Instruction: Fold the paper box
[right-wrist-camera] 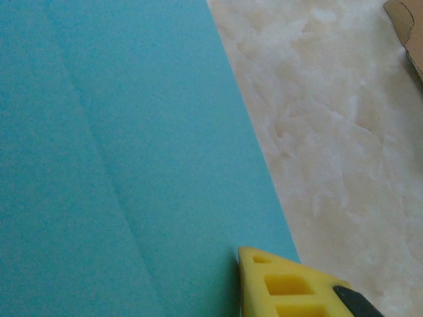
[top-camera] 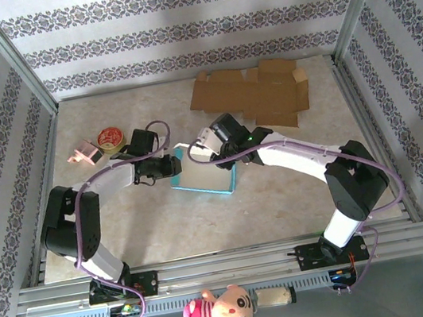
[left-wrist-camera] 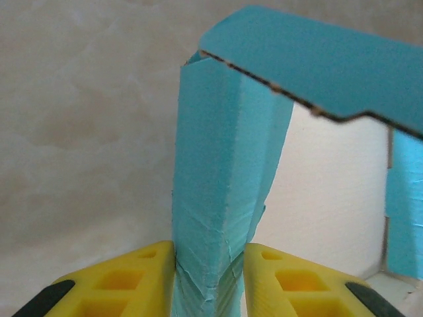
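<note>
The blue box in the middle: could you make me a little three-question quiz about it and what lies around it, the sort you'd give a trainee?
1. True or false: the left jaws are pinching an upright flap of the teal box.
2. Pick one: in the top view, what lies flat beyond the box, towards the back wall? A) brown cardboard B) a dinner plate C) a folded towel.
3. Fill the gap: seen from above, the red tape roll sits to the box's ____.

Key: 1 true; 2 A; 3 left.
</note>
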Tool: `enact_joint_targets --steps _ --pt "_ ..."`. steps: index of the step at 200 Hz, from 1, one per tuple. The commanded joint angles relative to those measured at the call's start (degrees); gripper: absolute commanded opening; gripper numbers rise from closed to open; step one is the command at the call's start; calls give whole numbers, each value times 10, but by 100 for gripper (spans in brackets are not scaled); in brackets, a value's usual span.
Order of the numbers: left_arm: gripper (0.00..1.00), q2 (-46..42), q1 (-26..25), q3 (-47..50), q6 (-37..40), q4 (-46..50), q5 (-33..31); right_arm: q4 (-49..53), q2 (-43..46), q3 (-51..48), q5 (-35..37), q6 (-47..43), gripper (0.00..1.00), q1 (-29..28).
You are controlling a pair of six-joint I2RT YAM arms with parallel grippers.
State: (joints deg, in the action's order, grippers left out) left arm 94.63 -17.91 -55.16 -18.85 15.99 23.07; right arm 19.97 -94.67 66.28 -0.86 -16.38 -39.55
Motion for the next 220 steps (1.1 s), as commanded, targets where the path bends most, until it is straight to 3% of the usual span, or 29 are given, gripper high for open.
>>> enact_joint_targets --steps 1,28,61,105,140,181,203,220 --pt "31 17 -9 0 9 22 -41 2 -4 13 -15 16 28 -5" --pt "36 11 -8 13 6 0 -5 9 6 18 -46 34 33 15" --pt "40 -32 -7 32 -11 -30 16 77 -18 71 -178 121 20 72" --pt "52 -37 -2 23 -9 -25 41 120 -47 102 -195 185 15 75" --pt "59 -102 3 24 5 7 -5 173 -63 121 -219 264 15 93" --pt "61 -183 11 22 -7 39 -103 35 -4 -3 -346 430 14 129" --pt "67 -247 11 33 -49 -3 -62 -137 30 -132 -334 586 16 111" --pt "71 -294 12 46 -106 -57 -39 -283 56 -229 -251 718 19 80"
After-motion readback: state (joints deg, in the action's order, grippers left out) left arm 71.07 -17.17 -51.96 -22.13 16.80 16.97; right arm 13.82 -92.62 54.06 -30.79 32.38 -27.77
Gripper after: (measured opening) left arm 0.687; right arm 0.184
